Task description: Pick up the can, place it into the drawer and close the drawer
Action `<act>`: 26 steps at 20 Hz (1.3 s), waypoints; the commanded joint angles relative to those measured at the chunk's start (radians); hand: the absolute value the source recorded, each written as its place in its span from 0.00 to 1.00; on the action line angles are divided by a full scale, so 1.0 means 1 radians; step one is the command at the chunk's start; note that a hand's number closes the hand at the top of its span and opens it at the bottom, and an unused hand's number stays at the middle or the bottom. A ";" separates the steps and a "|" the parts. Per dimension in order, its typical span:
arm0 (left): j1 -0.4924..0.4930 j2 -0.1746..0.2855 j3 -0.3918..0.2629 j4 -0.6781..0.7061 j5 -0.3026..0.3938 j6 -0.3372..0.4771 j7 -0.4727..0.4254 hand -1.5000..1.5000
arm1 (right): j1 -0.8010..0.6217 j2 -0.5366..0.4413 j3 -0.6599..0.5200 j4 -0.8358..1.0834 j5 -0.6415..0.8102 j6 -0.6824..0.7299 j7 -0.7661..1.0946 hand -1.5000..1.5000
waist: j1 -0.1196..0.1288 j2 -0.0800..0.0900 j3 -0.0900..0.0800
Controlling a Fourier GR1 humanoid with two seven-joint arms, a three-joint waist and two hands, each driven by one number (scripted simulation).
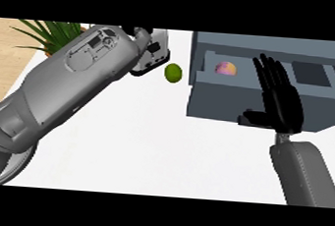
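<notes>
text: none readable
numbers, brands, signs: none readable
can, inside drawer: pink-yellow face, any print too blurred to read
drawer front: plain grey, no lettering

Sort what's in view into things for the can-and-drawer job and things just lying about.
For the job: open drawer; pink-and-orange item inside it, probably the can; right hand, open at the drawer front.
Lying about: green fruit; leafy plant.
</notes>
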 commanded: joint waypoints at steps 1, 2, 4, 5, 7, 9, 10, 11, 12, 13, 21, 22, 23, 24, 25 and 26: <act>0.035 0.063 0.000 -0.082 -0.006 -0.011 0.061 0.00 | -0.030 0.046 -0.009 0.191 0.058 -0.091 0.024 0.00 | 0.008 0.020 0.021; 0.094 0.063 -0.017 -0.117 -0.016 -0.018 0.022 0.00 | -0.041 0.058 -0.007 0.218 0.078 -0.125 0.025 0.00 | 0.018 0.022 0.021; 0.076 0.093 0.011 -0.108 -0.009 -0.030 0.055 0.00 | -0.109 0.036 -0.043 0.279 0.065 -0.131 0.014 0.00 | 0.005 0.026 0.021; 0.109 0.101 -0.006 -0.163 -0.023 -0.013 0.052 0.00 | -0.156 0.051 -0.057 0.295 0.069 -0.151 0.037 0.00 | 0.016 0.023 0.021; 0.085 0.081 -0.003 -0.154 -0.030 0.007 0.079 0.00 | -0.186 0.008 -0.097 0.380 0.040 -0.202 -0.038 0.00 | 0.007 0.030 0.022; 0.131 0.126 -0.006 -0.229 -0.025 -0.007 0.105 0.00 | -0.225 0.029 -0.106 0.436 0.058 -0.237 -0.017 0.00 | 0.026 0.027 0.022; 0.149 0.135 0.013 -0.210 -0.028 -0.022 0.061 0.00 | -0.270 0.064 -0.102 0.466 0.083 -0.257 0.021 0.00 | 0.025 0.033 0.021; 0.165 0.152 0.003 -0.245 -0.032 -0.018 0.095 0.00 | -0.292 0.026 -0.131 0.499 0.062 -0.273 -0.011 0.00 | 0.023 0.030 0.022; 0.168 0.138 -0.010 -0.240 -0.052 0.001 0.105 0.00 | -0.352 0.020 -0.132 0.525 0.072 -0.243 0.005 0.00 | 0.008 0.028 0.021; 0.171 0.139 0.000 -0.233 -0.045 -0.025 0.093 0.00 | -0.362 0.024 -0.146 0.582 0.074 -0.304 -0.012 0.00 | 0.016 0.036 0.022; 0.299 0.184 -0.005 -0.360 -0.082 -0.007 0.095 0.00 | -0.578 -0.007 -0.206 0.805 0.091 -0.357 0.017 0.00 | 0.032 0.042 0.022; 0.300 0.235 0.006 -0.406 -0.075 -0.031 0.123 0.00 | -0.564 0.022 -0.194 0.824 0.113 -0.399 0.033 0.00 | 0.040 0.038 0.022; 0.285 0.189 0.006 -0.361 -0.087 -0.016 0.107 0.00 | -0.580 0.009 -0.213 0.838 0.089 -0.418 -0.003 0.00 | 0.028 0.046 0.023; 0.306 0.219 0.019 -0.414 -0.078 -0.029 0.115 0.00 | -0.623 -0.008 -0.218 0.843 0.081 -0.378 -0.005 0.00 | 0.031 0.040 0.022; 0.338 0.201 -0.001 -0.419 -0.093 -0.012 0.092 0.00 | -0.635 -0.015 -0.225 0.865 0.087 -0.380 0.014 0.00 | 0.043 0.045 0.022; 0.336 0.218 0.010 -0.454 -0.083 -0.023 0.113 0.00 | -0.632 -0.004 -0.222 0.885 0.099 -0.406 0.024 0.00 | 0.049 0.044 0.022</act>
